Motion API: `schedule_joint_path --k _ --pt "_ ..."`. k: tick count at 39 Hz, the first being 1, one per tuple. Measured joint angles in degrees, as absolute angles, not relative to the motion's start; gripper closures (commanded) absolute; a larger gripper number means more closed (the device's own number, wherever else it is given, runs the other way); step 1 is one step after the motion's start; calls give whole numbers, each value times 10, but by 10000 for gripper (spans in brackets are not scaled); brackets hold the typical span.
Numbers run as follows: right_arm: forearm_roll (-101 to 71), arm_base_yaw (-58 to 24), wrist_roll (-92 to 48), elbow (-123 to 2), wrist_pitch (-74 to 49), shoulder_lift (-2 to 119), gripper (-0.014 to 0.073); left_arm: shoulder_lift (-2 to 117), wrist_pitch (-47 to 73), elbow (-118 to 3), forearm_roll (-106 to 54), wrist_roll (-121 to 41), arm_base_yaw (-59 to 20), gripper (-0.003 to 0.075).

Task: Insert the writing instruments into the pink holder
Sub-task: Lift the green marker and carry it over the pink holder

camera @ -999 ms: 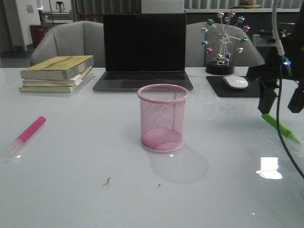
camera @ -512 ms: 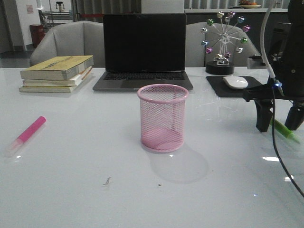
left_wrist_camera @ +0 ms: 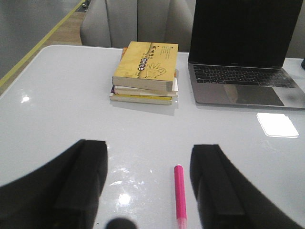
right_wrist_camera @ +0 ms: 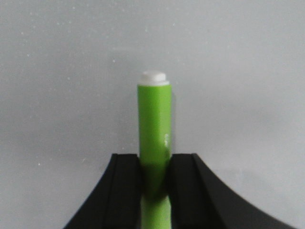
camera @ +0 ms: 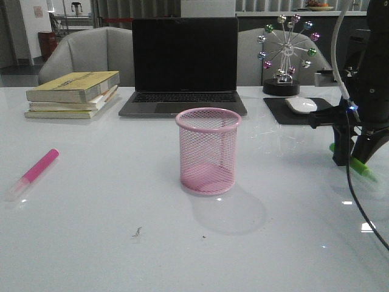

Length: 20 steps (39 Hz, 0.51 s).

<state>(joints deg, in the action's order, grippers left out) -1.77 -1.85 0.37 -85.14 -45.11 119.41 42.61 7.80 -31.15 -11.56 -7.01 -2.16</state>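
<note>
Fingers of the right gripper (right_wrist_camera: pixel 153 171) press against both sides of the slim lime-green marker pen (right_wrist_camera: pixel 154 119), clamped on its barrel as the right wrist view shows it; the white end cap pokes out past the fingertips and the pen's long axis runs straight through the grip, along the fingers' own line. In the front view that same gripper (camera: pixel 351 159) sits low at the right edge of the white glossy table (camera: pixel 91 243), and the green pen (camera: pixel 362 169) lies nearly flat, touching or just above the surface; I cannot tell which.

Across the table, the left gripper (left_wrist_camera: pixel 147 186) has its fingers wide apart, holding nothing. The bright pink marker pen (left_wrist_camera: pixel 179 195) lies on the table between them but nearer the right-hand finger in that view, its long axis pointing roughly along the gripper's reach. From the front it sits near the left edge (camera: pixel 35 172), angled, clear cap end toward the camera.

Between the two pens stands the pink wire-mesh cylindrical pen cup (camera: pixel 208 151), upright and empty, mouth open upward, well apart from both. The cup lies to the robot's left of the clamped green pen. My judgement: the pen now lies close to horizontal while the cup's opening faces up, so it must be lifted, carried leftward and tipped toward vertical before it can drop in.
</note>
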Motion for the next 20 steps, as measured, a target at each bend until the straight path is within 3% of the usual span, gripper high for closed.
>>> schedule_joint_path --k 11,20 --pt "-15 -48 4 -845 -401 1104 564 426 85 -311 -116 -70 -22 265" --pt "-15 -111 4 -797 -279 963 564 426 89 -311 -116 -70 -22 265"
